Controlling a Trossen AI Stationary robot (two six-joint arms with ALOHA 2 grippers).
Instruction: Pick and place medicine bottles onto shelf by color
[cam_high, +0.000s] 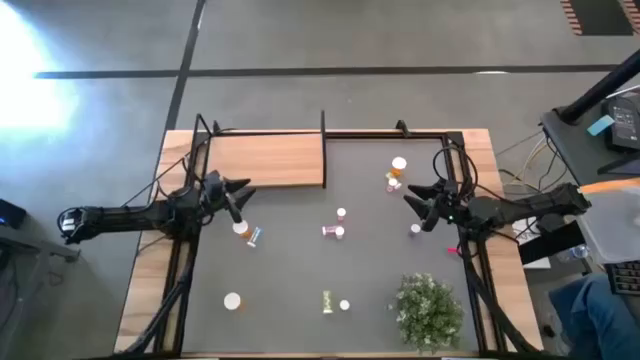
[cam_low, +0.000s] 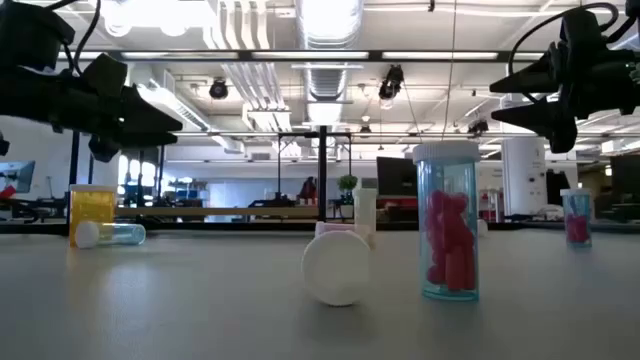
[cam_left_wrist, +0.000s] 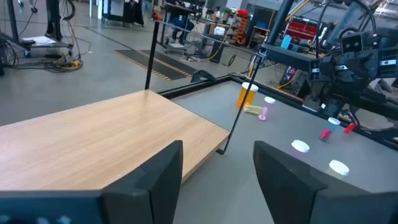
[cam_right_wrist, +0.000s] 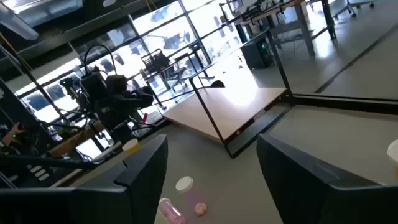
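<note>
The shelf (cam_high: 265, 160) is a light wooden board lying at the table's far left, with thin black posts at its corners. Medicine bottles are scattered on the dark mat: an orange one (cam_high: 241, 228) beside a lying blue one (cam_high: 255, 237), a pink one (cam_high: 333, 231) mid-table, another orange one (cam_high: 397, 170) at the far right, and a yellow-green one (cam_high: 327, 300) near the front. My left gripper (cam_high: 243, 200) hangs open above the mat by the shelf's near left corner, with nothing between its fingers (cam_left_wrist: 158, 174). My right gripper (cam_high: 413, 208) hangs open over the right side, also with nothing in it.
A green bushy plant (cam_high: 430, 310) stands at the near right. A black frame (cam_high: 400, 133) runs along the table's far edge. In the low view a clear bottle of pink pills (cam_low: 447, 225) stands close to the camera, beside a white round cap (cam_low: 335, 268).
</note>
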